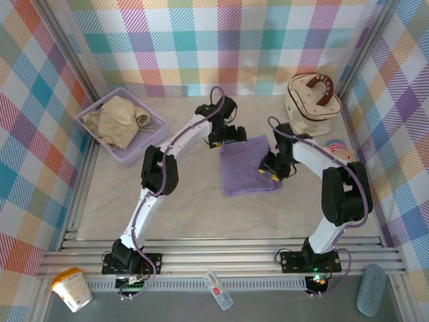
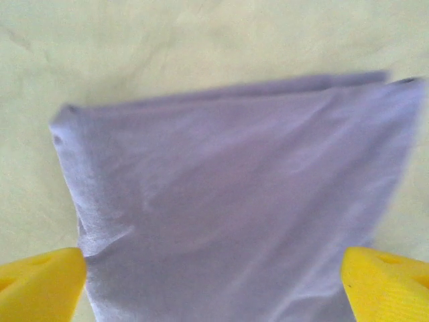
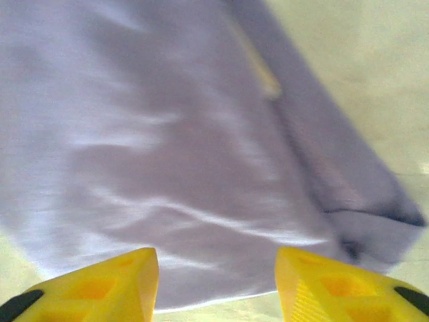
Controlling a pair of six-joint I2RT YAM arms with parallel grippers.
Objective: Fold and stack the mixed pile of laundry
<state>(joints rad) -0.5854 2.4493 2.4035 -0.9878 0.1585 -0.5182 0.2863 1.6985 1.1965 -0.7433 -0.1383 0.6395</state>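
Lavender cloth, the T-shirt (image 1: 248, 168), lies folded into a flat rectangle on the table (image 1: 188, 201), directly under and ahead of both tools. The left gripper (image 1: 224, 137) hangs over one corner with its jaws spread wide. In its wrist view the yellow fingers (image 2: 47, 278) sit at the two lower corners with the shirt below the gap and nothing pinched. The right gripper (image 1: 271, 171) stands at the opposite edge, jaws roughly half apart. Its fingers (image 3: 100, 285) sit just short of the shirt's near hem, and no fabric is caught between them.

This looks like the moment after a fold is laid, so the job now is to tidy and clear. A corner ahead of the right gripper and off to its right bulges where layers double up, so a light press or a smoothing stroke away from the fingers would probably flatten it. Both tools should lift straight up before travelling so a fingertip does not drag the top layer and undo the fold.

The beige garment (image 1: 120, 121) lies crumpled in the basket (image 1: 100, 141), well off to the left gripper's outer side. It should be grasped by a single edge rather than a bunch.
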